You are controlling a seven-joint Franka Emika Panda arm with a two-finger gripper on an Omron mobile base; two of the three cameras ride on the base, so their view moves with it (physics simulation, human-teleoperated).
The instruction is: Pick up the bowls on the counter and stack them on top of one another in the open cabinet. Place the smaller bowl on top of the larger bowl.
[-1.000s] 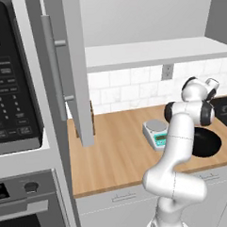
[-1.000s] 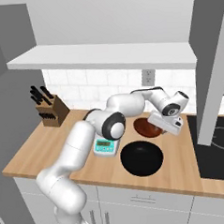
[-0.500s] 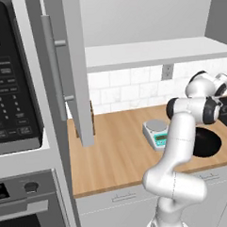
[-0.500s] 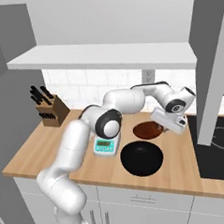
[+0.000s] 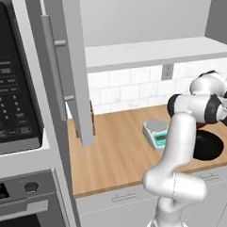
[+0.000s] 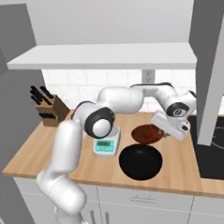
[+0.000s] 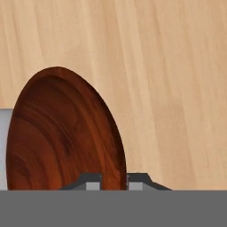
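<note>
A small reddish-brown bowl [image 6: 146, 133] sits just behind a larger black bowl [image 6: 141, 162] on the tan counter [image 6: 46, 153]. My gripper [image 6: 161, 128] is shut on the small bowl's right rim. In the hand view the rim of the small bowl [image 7: 62, 133] runs between my two fingertips [image 7: 91, 181], with wood planks beyond. The black bowl [image 5: 209, 146] also shows past my arm in the left base view. Above the counter is the open cabinet, with its white shelf [image 6: 106, 56] and grey door [image 5: 70, 65] swung out.
A small kitchen scale [image 6: 106, 142] stands left of the bowls, and a knife block [image 6: 50, 111] is at the back left. The black stovetop [image 6: 219, 147] lies right of the counter. A second grey door panel [image 6: 214, 60] hangs at the right. A black microwave [image 5: 12, 78] is at the far left.
The jaws have closed on the small bowl's rim. The wrist has shifted slightly to the right. Both bowls have shifted a little toward the front of the counter.
</note>
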